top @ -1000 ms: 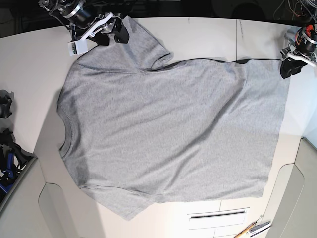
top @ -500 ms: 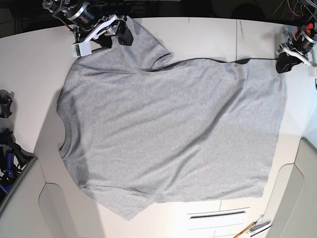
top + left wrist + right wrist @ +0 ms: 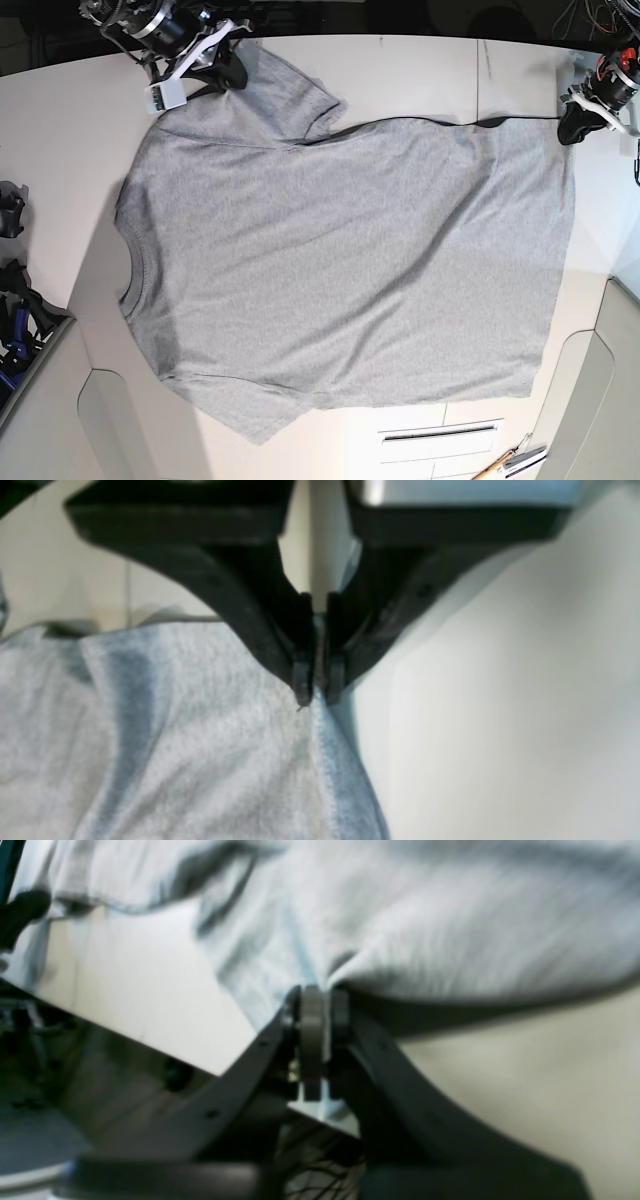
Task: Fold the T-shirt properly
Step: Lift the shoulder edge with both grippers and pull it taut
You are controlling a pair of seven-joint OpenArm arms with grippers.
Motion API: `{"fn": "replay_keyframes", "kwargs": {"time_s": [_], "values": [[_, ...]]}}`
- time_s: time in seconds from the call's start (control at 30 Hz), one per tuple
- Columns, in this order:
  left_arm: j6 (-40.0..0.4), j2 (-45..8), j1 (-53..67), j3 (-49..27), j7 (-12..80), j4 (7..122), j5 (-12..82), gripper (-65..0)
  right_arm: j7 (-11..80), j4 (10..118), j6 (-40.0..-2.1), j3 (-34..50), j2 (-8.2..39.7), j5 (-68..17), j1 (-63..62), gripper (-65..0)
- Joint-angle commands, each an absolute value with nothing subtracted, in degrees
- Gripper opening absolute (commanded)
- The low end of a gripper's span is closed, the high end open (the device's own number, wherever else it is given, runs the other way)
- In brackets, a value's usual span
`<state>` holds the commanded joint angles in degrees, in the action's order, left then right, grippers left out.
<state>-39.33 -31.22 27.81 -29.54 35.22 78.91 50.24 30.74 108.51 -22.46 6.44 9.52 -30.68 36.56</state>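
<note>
Fabric of the T-shirt point(image 3: 340, 260) lies spread flat on the table point(image 3: 420, 70), pinned at two far-edge points. Left hand point(image 3: 314, 695) is pinched on the hem corner, right hand point(image 3: 314, 1005) on the sleeve, likely so that edge can lift evenly for folding.

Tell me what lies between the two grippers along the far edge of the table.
In the base view, the T-shirt spans from the right gripper to the left gripper; both wrist views show jaws pinching fabric.
</note>
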Motion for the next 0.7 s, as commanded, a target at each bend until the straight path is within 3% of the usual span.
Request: {"fn": "replay_keyframes", "kwargs": {"time_s": [0.2, 0.37, 0.7], "values": [[-40.0, -31.6, 28.3, -29.6, 37.6, 80.4, 51.0, -65.0, 35.9, 108.5, -31.8, 13.8, 12.0, -40.4, 36.9, -65.0], [-40.0, -31.6, 32.7, -30.5, 37.5, 85.1, 51.0, -65.0, 43.9, 108.5, -32.4, 18.4, 12.4, -45.8, 37.0, -65.0], [-40.0, -31.6, 34.3, -32.7, 37.1, 87.0, 52.9, -65.0, 45.4, 108.5, -32.9, 21.1, 13.8, -49.1, 37.0, -65.0]]}}
